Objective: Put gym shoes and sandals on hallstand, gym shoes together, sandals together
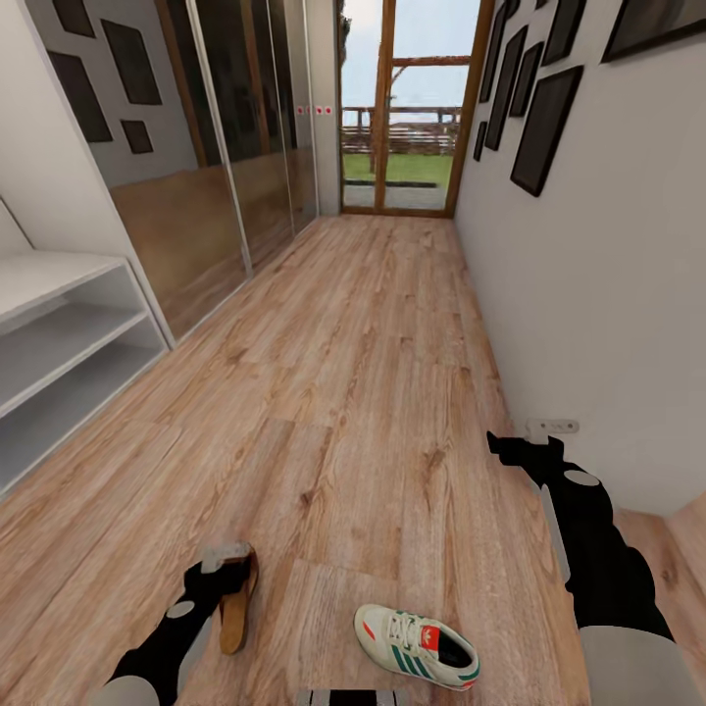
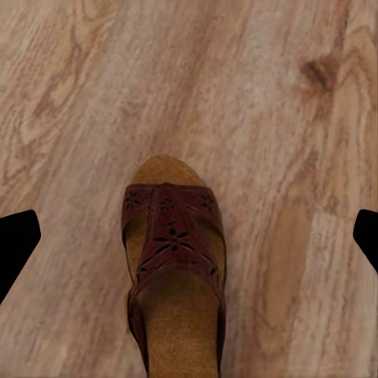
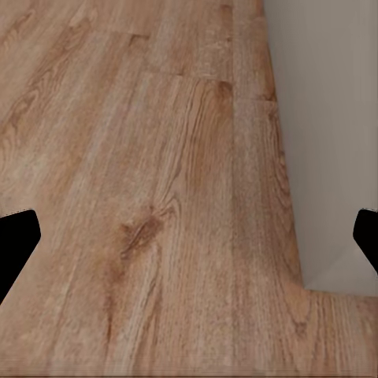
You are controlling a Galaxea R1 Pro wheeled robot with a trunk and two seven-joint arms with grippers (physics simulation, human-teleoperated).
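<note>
Left gripper (image 1: 227, 561) splayed wide over a sandal (image 2: 175, 272) at lower left, gym shoe (image 1: 417, 642) lower centre, right gripper (image 1: 529, 453) spread, empty.

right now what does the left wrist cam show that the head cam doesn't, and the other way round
Left wrist view alone: the sandal from above, with the cut-out flower pattern on its dark brown strap and its tan footbed, lying between the open left gripper's fingertips.

Head view alone: one gym shoe on the floor, the hallstand at the left with its bench top and shelves, the right gripper low by the right wall, mirrored doors and the glass door at the corridor's end.

Both: the sandal, the left gripper over it, and the wood-grain corridor floor.
</note>
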